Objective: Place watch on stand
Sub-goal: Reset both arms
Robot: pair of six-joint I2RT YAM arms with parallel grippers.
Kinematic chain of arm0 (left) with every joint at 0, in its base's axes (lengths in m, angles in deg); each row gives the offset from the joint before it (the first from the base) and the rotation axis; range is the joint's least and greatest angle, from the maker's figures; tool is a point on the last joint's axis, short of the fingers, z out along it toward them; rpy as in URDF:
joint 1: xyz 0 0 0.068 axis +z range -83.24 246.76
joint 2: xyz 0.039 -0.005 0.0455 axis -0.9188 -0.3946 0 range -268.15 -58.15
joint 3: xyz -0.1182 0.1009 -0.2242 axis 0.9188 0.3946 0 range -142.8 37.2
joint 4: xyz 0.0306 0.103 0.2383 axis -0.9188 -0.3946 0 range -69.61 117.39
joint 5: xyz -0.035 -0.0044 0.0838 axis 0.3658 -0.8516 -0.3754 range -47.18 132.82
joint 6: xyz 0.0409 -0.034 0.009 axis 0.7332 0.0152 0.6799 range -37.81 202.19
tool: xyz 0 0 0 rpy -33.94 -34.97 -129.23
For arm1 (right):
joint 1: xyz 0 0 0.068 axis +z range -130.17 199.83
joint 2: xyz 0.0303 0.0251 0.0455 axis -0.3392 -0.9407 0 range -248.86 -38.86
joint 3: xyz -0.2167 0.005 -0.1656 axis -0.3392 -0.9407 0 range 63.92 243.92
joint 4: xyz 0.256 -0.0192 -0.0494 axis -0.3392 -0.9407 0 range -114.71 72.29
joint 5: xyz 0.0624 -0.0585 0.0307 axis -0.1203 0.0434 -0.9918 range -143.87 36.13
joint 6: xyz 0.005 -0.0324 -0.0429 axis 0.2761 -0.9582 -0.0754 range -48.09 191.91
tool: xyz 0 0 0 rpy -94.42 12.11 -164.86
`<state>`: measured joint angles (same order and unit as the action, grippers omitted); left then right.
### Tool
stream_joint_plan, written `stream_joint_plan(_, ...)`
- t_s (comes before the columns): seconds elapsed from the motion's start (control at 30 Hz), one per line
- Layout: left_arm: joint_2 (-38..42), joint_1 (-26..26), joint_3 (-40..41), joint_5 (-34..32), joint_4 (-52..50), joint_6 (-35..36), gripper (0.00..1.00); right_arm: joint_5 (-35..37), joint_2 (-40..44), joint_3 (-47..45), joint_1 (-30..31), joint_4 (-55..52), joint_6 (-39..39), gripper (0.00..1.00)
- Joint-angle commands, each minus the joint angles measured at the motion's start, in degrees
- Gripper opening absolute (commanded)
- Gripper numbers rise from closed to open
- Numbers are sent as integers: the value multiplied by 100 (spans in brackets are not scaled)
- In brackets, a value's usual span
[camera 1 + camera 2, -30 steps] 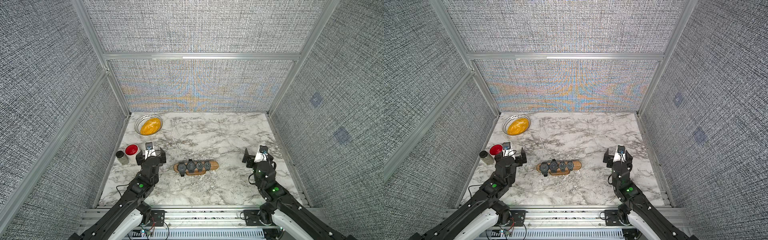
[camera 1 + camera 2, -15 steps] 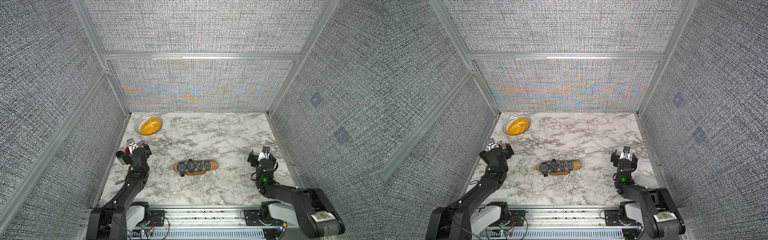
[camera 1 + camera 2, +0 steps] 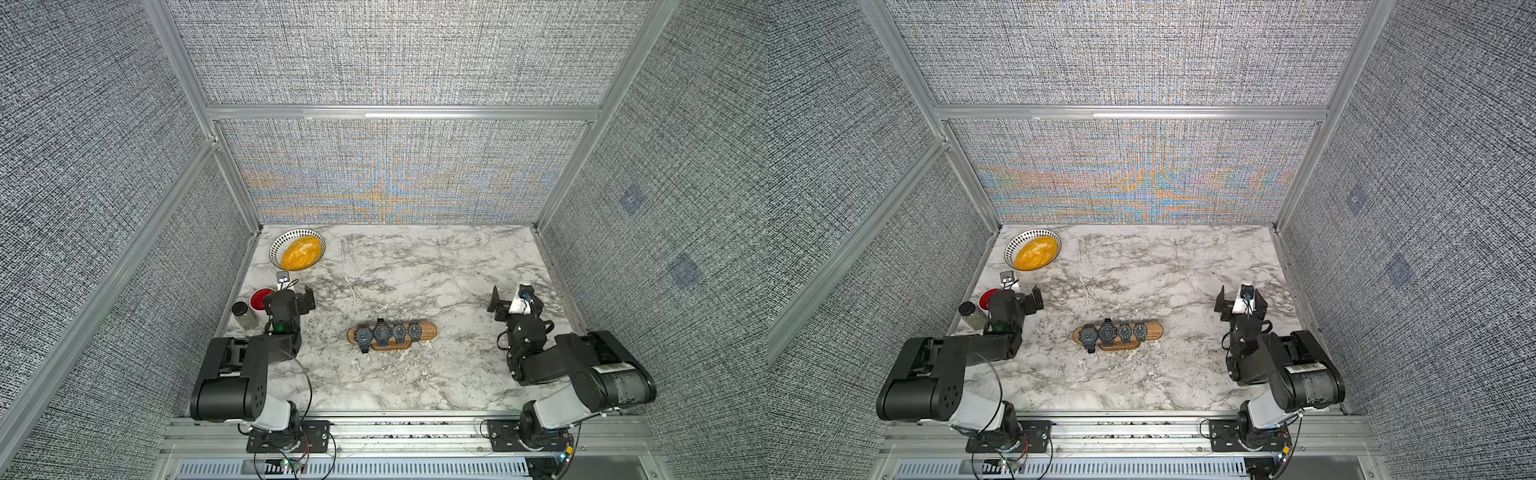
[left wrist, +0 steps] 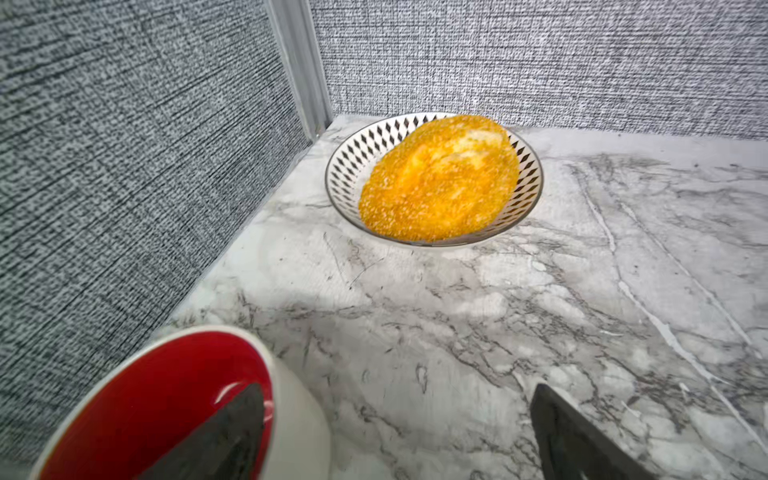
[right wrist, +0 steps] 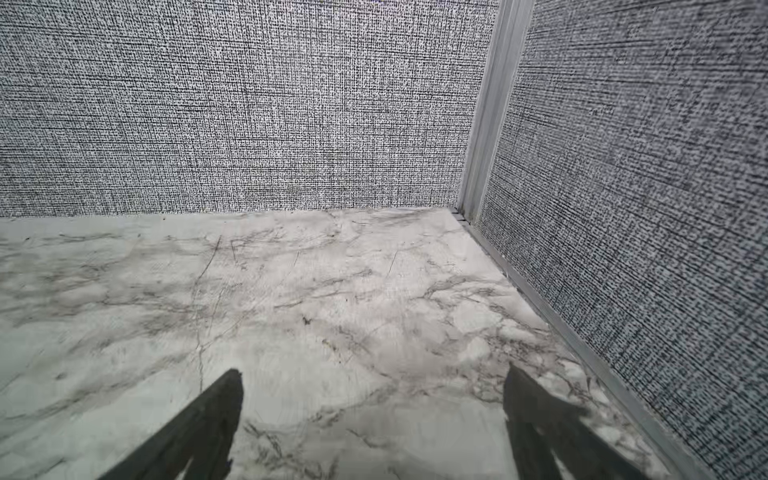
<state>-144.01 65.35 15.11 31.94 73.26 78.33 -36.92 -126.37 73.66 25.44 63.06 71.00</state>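
Note:
The wooden stand lies at the middle of the marble table. Several dark watches sit in a row across its bar, from the leftmost watch to the rightmost. My left gripper is open and empty, well left of the stand, with one finger over a red cup. My right gripper is open and empty, far right of the stand, over bare marble. The stand is not in either wrist view.
A white cup with a red inside and a small jar stand by the left wall. A patterned bowl holding a yellow lump sits in the back left corner. Walls close in on three sides.
Both arms have come lower and reached a little forward, and the left gripper swung toward the red cup. Both grippers stayed open. The stand and watches have not moved.

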Motion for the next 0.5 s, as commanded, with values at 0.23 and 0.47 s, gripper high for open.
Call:
stream_joint_plan(0.23,61,-29,-79,470,-107,109,99,170,-68,60,-33,-254,109,98)
stream_joint_plan(0.47,69,-58,-85,423,-127,124,99,-280,12,162,-229,-606,200,98)
